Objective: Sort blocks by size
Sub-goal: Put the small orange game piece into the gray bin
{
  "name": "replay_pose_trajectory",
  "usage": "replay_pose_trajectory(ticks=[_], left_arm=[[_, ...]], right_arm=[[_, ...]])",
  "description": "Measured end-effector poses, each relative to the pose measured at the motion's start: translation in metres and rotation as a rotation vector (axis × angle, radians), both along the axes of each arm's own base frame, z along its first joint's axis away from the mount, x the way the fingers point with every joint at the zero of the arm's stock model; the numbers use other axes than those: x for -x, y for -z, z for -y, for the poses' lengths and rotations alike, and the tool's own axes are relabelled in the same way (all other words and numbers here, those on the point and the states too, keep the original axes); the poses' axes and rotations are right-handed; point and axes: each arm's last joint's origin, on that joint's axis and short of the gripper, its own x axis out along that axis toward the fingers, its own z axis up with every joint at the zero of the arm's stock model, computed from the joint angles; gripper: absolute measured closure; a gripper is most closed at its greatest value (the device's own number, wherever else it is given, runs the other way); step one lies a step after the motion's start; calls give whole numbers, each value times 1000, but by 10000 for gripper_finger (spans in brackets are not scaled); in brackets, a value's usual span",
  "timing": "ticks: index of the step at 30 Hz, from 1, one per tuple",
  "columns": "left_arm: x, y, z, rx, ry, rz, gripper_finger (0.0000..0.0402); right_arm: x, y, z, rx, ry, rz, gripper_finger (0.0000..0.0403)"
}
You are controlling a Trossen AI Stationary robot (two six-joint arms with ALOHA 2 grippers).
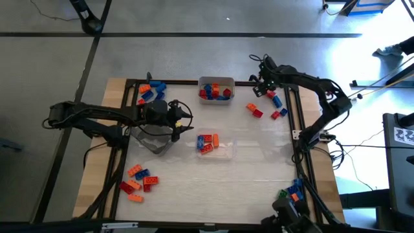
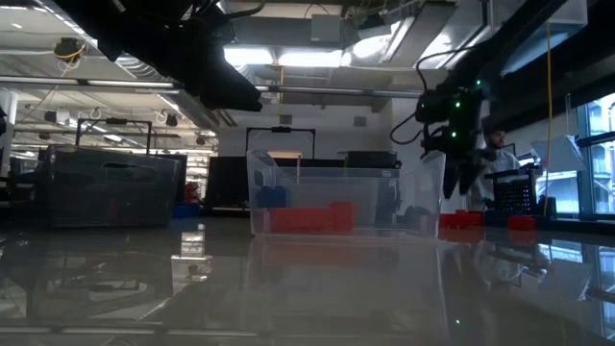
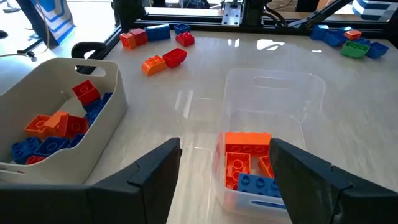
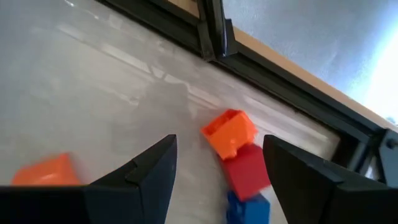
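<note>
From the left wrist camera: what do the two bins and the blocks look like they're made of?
Clear bin: likely thin transparent plastic, since the table shows through its glossy walls. White bin: opaque plastic by its look, with smooth moulded walls and rounded rim. Blocks: hard glossy plastic, with moulded studs and solid colours.

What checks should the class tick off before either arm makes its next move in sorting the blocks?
1. Right gripper empty, jaws apart: ok.
2. Target for it in sight: ok; an orange block, a red block and a blue block lie in a touching row ahead.
3. One of those three can be taken alone: cannot tell; they touch.
4. Left gripper empty, jaws apart: ok.
5. Left gripper over the clear tray: no; orange and blue blocks already lie inside.
6. White bin upright and open: ok; it holds red, orange and blue blocks.
</note>
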Motion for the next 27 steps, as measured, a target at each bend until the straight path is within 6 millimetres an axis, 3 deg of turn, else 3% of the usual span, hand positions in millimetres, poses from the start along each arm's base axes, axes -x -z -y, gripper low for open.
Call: replay_pose_trajectory(ticks=[11,27], left_arm=[[0,0,0,0,0,-1,170],[0,0,0,1,0,-1,170]], right_arm=[[-4,31,11,-25,13,-113,166],[-8,33,12,-33,-71,-85,166]])
